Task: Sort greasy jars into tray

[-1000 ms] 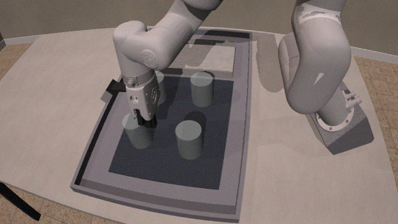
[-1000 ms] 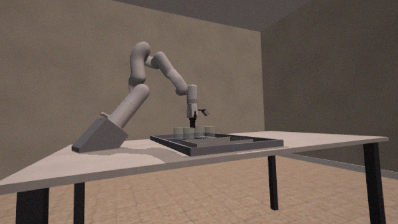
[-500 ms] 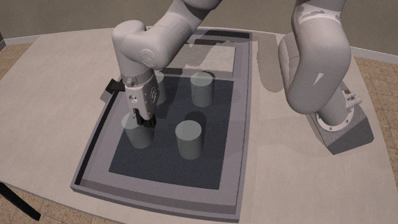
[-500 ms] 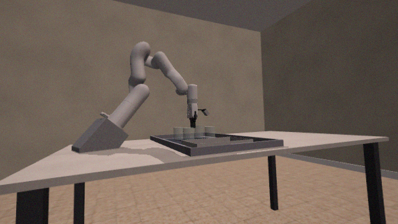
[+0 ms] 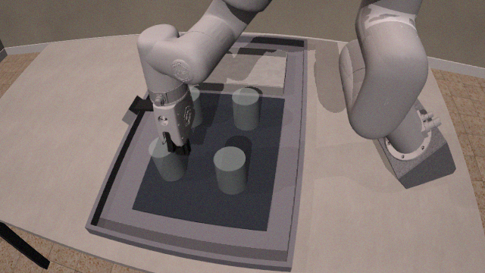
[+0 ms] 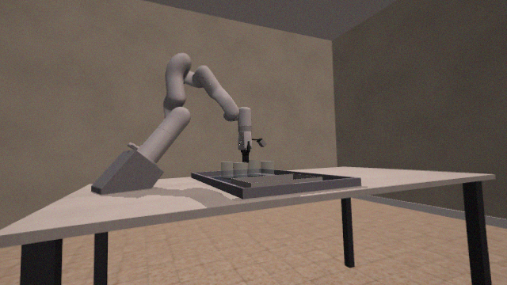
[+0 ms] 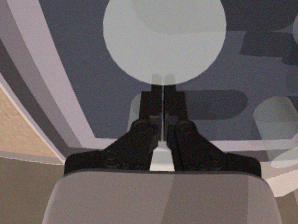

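Four pale glass jars stand mouth down on the dark drying mat [image 5: 204,212]. The front left jar [image 5: 167,163] [image 7: 164,26] is right beside my gripper [image 5: 178,149] [image 6: 245,158] [image 7: 161,96]. The gripper is shut and empty, with its fingertips at that jar's right side, near the height of its top. The front right jar [image 5: 229,171] and the back right jar [image 5: 245,108] stand free. The back left jar [image 5: 195,108] is partly hidden behind the gripper body. The pale grey tray [image 5: 265,73] lies beyond the mat's far edge and holds no jar.
Mat and tray sit on a grey steel surface with a raised rim [image 5: 189,248] on a beige table [image 5: 57,114]. The arm's base [image 5: 417,159] stands at the right of it. The arm's upper links hang over the back of the mat.
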Robot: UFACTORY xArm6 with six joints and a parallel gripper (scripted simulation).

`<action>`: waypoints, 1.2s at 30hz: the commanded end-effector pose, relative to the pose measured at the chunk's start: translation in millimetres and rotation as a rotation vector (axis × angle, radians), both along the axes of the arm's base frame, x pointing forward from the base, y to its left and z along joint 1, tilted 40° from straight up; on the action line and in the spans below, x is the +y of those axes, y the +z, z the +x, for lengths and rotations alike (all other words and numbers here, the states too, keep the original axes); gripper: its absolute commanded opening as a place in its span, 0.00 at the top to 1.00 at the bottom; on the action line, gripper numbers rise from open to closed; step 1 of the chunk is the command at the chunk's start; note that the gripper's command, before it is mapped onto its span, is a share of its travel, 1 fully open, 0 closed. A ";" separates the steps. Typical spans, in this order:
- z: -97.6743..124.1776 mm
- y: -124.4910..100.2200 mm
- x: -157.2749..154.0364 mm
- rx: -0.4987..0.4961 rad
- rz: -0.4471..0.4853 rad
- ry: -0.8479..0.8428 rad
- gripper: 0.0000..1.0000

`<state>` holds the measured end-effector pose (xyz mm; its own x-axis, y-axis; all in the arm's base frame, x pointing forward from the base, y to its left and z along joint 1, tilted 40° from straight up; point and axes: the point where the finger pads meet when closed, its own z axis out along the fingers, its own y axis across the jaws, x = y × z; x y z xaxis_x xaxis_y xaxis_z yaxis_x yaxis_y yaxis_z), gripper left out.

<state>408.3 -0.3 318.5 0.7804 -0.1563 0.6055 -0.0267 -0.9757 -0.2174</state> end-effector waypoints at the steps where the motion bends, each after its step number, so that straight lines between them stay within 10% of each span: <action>1: -2.0 -1.9 0.7 -0.002 0.000 0.000 1.00; 36: -13.4 -18.0 4.6 -0.002 0.000 0.000 1.00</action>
